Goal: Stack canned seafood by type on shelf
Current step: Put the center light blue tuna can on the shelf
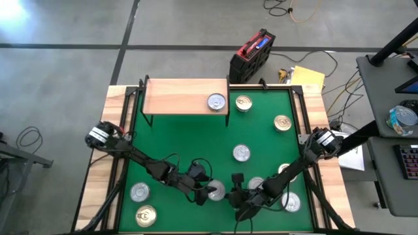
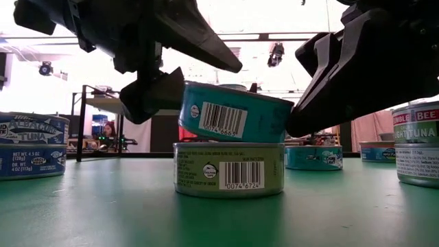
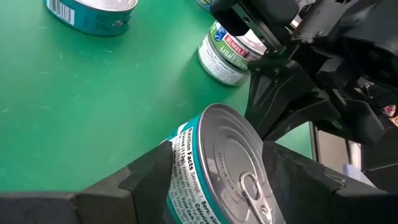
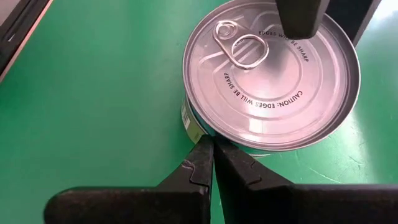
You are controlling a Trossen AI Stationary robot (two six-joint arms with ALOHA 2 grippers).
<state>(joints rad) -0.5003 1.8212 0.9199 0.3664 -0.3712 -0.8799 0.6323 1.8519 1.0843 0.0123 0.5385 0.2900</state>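
Observation:
A teal-sided, silver-topped tin (image 2: 233, 113) sits tilted on top of a light-green-labelled tin (image 2: 228, 169) near the mat's near edge. My left gripper (image 3: 217, 168) is part open around the teal tin's edge and comes in from the table's left. My right gripper (image 4: 210, 146) is shut, its tips at the same tin's right side (image 2: 288, 127). The shelf (image 1: 186, 96) stands at the far left of the mat on thin black legs. One silver-topped tin (image 1: 216, 102) rests on its right end. Other tins lie scattered on the mat. My left gripper has the teal tin's raised edge (image 3: 183, 168) between its two fingers, one at the lid and one at the side wall. It slants down from the table's left. The tin is tilted, its left side higher, its underside on or just above the lower tin's lid (image 2: 274, 143). My right gripper touches the teal tin's side wall (image 2: 287, 127), just under the lid's rim (image 4: 208, 134), with its shut fingertips (image 4: 202, 155). It comes slanting down from the table's right. Whether the tips also meet the lower tin cannot be told.
Gold-topped tins (image 1: 243, 102) (image 1: 282, 122) and a silver one (image 1: 241, 153) lie right of the shelf. Two stacked blue tins (image 2: 31, 144) stand at near left, and a light-tuna stack (image 2: 417, 144) at near right. A black and red case (image 1: 251, 55) sits beyond the table's far edge.

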